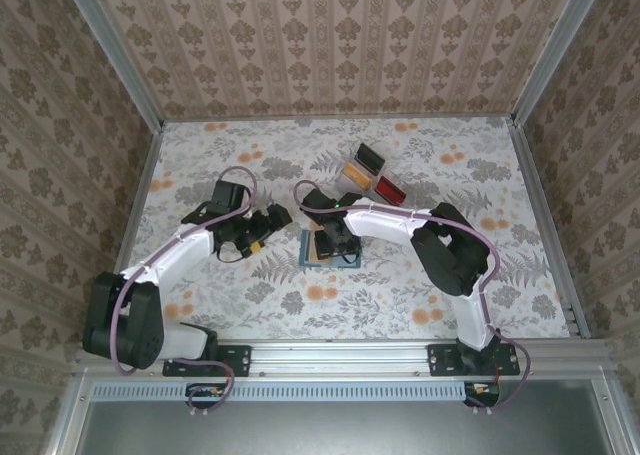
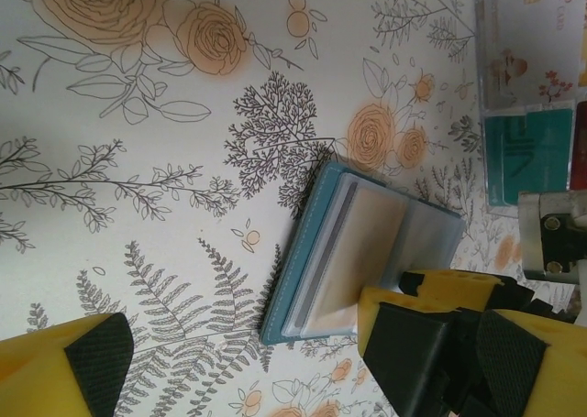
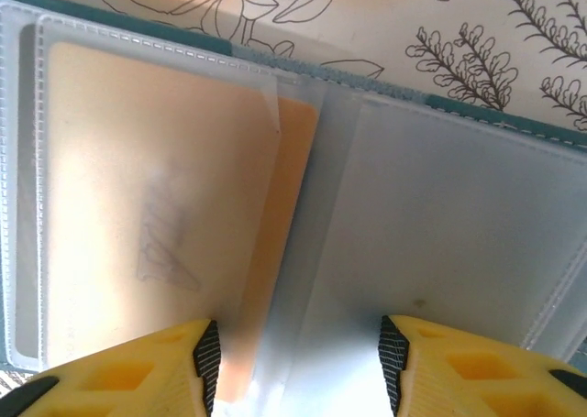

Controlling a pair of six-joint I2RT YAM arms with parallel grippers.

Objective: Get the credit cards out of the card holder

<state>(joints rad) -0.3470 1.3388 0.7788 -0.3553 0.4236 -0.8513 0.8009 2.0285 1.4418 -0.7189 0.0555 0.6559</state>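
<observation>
The teal-blue card holder lies open on the floral table, its clear sleeves facing up. In the left-hand sleeve sits a pale orange card, and its uncovered edge shows beside the sleeve. My right gripper is open directly over the holder, one finger on each side of the sleeves' fold. Its yellow fingers hang just over the holder's middle. My left gripper is open just left of the holder, with nothing between its fingers.
A clear compartment tray with black, yellow and red contents stands behind the holder. The left wrist view shows its edge with a teal card inside. Patterned walls enclose the table.
</observation>
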